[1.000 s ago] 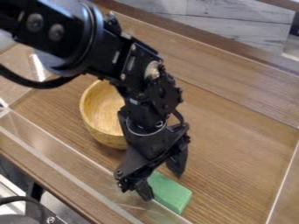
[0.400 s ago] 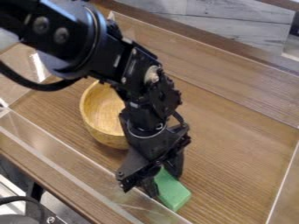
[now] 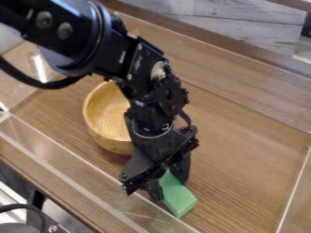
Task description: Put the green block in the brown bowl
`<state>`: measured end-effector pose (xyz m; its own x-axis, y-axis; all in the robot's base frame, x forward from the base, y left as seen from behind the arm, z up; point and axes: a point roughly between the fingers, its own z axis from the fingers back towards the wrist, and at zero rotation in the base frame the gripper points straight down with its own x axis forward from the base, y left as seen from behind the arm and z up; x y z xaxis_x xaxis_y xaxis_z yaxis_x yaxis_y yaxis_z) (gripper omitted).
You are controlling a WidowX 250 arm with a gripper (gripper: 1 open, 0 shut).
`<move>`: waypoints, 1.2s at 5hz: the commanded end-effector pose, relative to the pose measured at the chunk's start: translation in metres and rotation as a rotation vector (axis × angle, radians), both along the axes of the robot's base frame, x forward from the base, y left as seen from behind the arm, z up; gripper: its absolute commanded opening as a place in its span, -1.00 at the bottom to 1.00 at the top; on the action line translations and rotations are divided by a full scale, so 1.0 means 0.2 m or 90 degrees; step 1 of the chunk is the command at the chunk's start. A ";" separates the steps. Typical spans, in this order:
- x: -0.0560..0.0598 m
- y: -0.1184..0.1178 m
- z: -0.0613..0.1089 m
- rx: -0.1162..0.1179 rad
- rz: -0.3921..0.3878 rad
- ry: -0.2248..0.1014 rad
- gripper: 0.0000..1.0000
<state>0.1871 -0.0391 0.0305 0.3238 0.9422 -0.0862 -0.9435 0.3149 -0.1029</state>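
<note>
Camera view: the black, jointed gripper [image 3: 162, 189] pinches the flat, matte green block [image 3: 177, 195] at lower centre, below right of centre-left's round, smooth tan wooden bowl [image 3: 107, 118] partly hidden behind it.

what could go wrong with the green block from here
The gripper has its fingers at one end of the green block, with much of the bar sticking out beyond them, so it might tip or twist if lifted.

The brown bowl sits close beside the arm and partly behind it, so a low swing toward it could knock the rim before the block gets over it.
</note>
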 end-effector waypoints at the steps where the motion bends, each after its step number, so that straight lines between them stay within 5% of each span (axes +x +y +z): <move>1: 0.05 0.01 0.06 -0.001 -0.008 -0.028 -1.00; 6: 0.07 0.02 0.12 0.003 -0.047 -0.020 -1.00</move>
